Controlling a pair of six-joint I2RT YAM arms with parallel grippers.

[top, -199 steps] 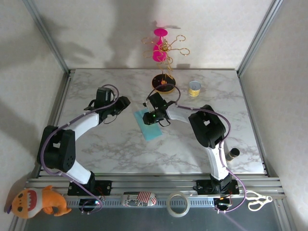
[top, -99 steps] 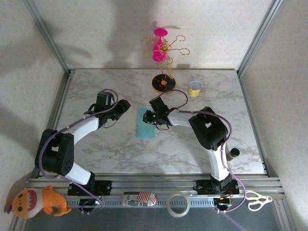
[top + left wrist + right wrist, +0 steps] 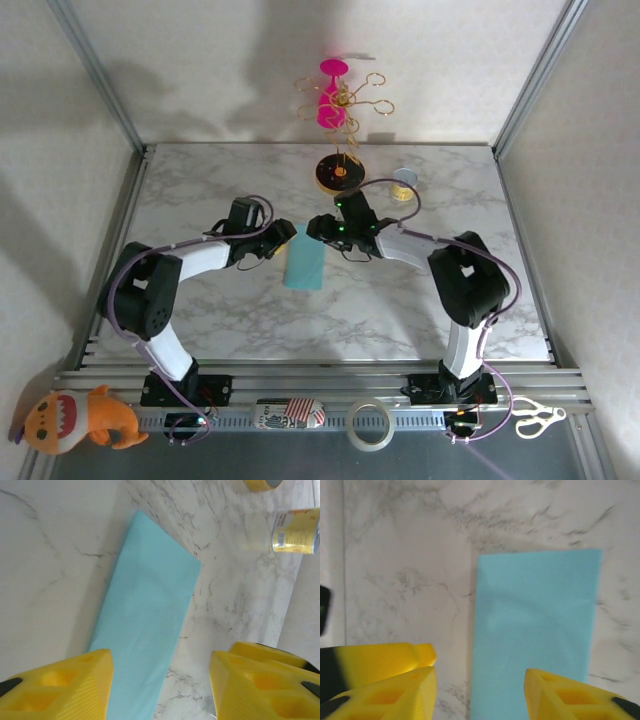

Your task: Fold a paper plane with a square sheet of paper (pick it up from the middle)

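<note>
The paper (image 3: pixel 305 265) lies flat on the marble table (image 3: pixel 200 190) just to the 9 o'clock side of its centre. It is a narrow teal rectangle, its long edges running from 12 to 6 o'clock with a slight lean. Its short far edge sits between the two grippers. The left gripper (image 3: pixel 283 238) is at its 11 o'clock corner and the right gripper (image 3: pixel 318 228) at its 1 o'clock corner.

Bare marble runs from the near short edge to the table's 6 o'clock rim. There is more bare marble at 9 o'clock beyond the left forearm. At 12 o'clock the stand base (image 3: pixel 340 172) is near, and the can (image 3: pixel 405 185) stands at 1 o'clock, apart from the paper.

In the left wrist view the yellow fingers (image 3: pixel 65 685) stand wide apart, clasping nothing. The paper stretches away between them, and its near end passes under one finger. In the right wrist view the jaws are likewise spread and hold nothing, with the paper's long edge running up the gap. Whether any fingertip presses on the paper, I cannot tell.
</note>
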